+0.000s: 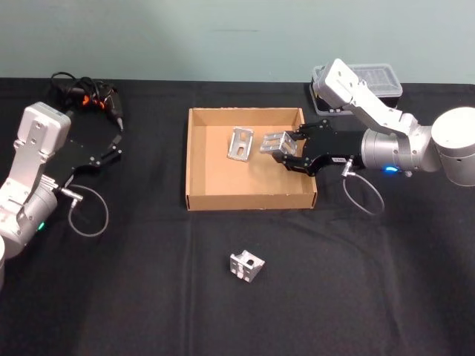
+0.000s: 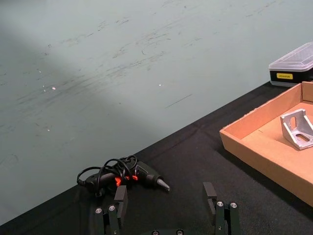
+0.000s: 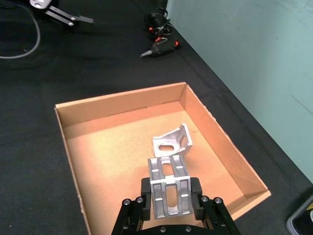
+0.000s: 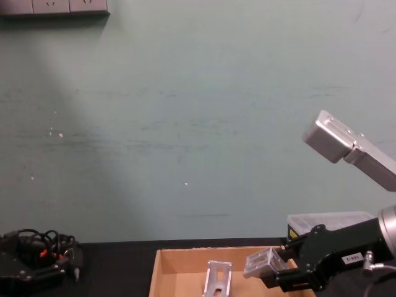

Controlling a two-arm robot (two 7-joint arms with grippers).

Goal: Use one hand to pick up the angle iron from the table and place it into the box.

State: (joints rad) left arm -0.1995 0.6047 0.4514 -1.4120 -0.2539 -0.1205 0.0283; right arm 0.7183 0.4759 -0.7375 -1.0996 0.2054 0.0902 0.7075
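Observation:
My right gripper point(image 1: 280, 150) is shut on a silver angle iron point(image 1: 272, 142) and holds it above the right part of the tan box point(image 1: 199, 163). The right wrist view shows that angle iron point(image 3: 169, 190) clamped between the black fingers, over the box floor point(image 3: 112, 161). A second angle iron point(image 1: 240, 144) lies inside the box, just left of the held one, and shows too in the chest view point(image 4: 218, 278). A third angle iron point(image 1: 246, 265) sits on the black table point(image 1: 371, 297) in front of the box. My left gripper point(image 1: 113, 147) is parked open at the left, holding nothing.
A black glue gun with a looped cable and orange bits point(image 1: 87, 93) lies at the back left. A small black case with a clear lid point(image 1: 371, 80) stands behind the right arm. A grey cable point(image 1: 89, 215) loops by the left arm.

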